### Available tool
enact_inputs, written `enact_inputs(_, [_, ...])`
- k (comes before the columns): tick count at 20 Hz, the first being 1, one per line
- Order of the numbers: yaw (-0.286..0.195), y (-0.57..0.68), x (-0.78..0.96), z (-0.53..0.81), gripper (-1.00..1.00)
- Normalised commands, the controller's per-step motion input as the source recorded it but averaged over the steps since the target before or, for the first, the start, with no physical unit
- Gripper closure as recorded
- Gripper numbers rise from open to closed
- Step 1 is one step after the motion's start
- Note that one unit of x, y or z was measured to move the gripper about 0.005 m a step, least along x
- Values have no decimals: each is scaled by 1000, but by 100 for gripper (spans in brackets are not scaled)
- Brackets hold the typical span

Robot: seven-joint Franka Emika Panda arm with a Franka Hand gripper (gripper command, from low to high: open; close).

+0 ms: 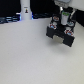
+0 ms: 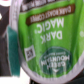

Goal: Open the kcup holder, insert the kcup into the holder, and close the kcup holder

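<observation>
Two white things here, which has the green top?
The kcup, held in the gripper above the black holder. The white robot column at the exterior view's left shows no green.

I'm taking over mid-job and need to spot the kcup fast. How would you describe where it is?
Find the black kcup holder toward the exterior view's right on the pale table. Directly above it hangs the tool, with the kcup in it. Its bright green lid reading "Dark Magic" separates it from the white robot column at the back.
</observation>
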Motion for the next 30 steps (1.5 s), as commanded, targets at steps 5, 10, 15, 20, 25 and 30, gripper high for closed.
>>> enact_inputs(5, [79, 91, -78, -115, 100])
enact_inputs(10, [57, 29, -134, -137, 100])
enact_inputs(15, [4, -85, -137, 85, 100])
enact_inputs(20, [-24, -279, -201, 208, 100])
enact_inputs(25, [-5, -295, -78, 37, 100])
enact_inputs(30, [26, 46, -1, -185, 100])
